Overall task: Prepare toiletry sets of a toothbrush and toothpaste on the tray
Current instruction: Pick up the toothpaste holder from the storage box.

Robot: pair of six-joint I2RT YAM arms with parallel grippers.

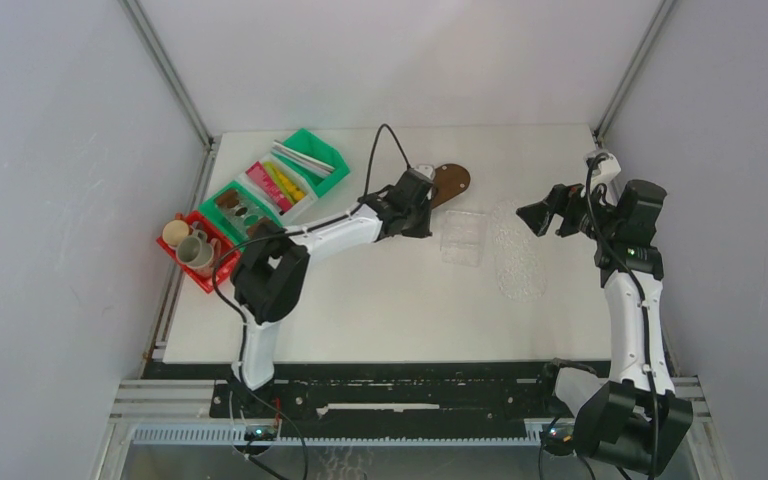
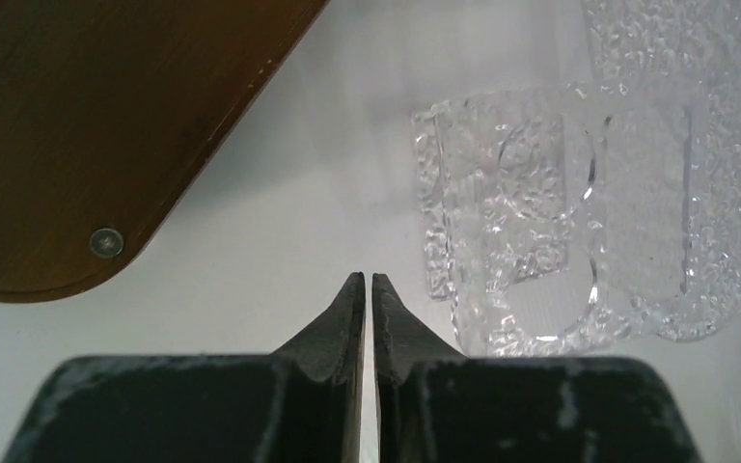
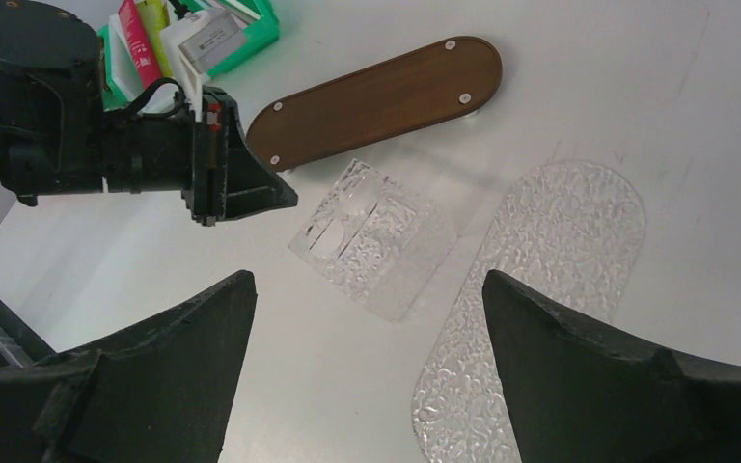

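Note:
A brown wooden oval tray (image 1: pixel 450 182) (image 3: pixel 386 96) (image 2: pixel 106 116) lies at the back middle of the table. My left gripper (image 1: pixel 426 222) (image 2: pixel 368 282) (image 3: pixel 285 198) hovers just in front of the tray's near end, shut with nothing between its fingers. White toothbrushes (image 1: pixel 305 157) lie in a green bin at the back left. Red and yellow toothpaste tubes (image 1: pixel 276 185) (image 3: pixel 140 39) fill a white bin beside it. Cups (image 1: pixel 192 246) stand in a red bin further left. My right gripper (image 1: pixel 540 215) (image 3: pixel 368 280) hangs open and holds nothing above the right side of the table.
A clear textured rectangular holder (image 1: pixel 463 237) (image 2: pixel 540 222) (image 3: pixel 371 236) with round cut-outs lies right of the left gripper. A clear textured oval tray (image 1: pixel 520 255) (image 3: pixel 550 270) lies beside it, under the right gripper. Another green bin (image 1: pixel 232 205) sits between the white and red bins.

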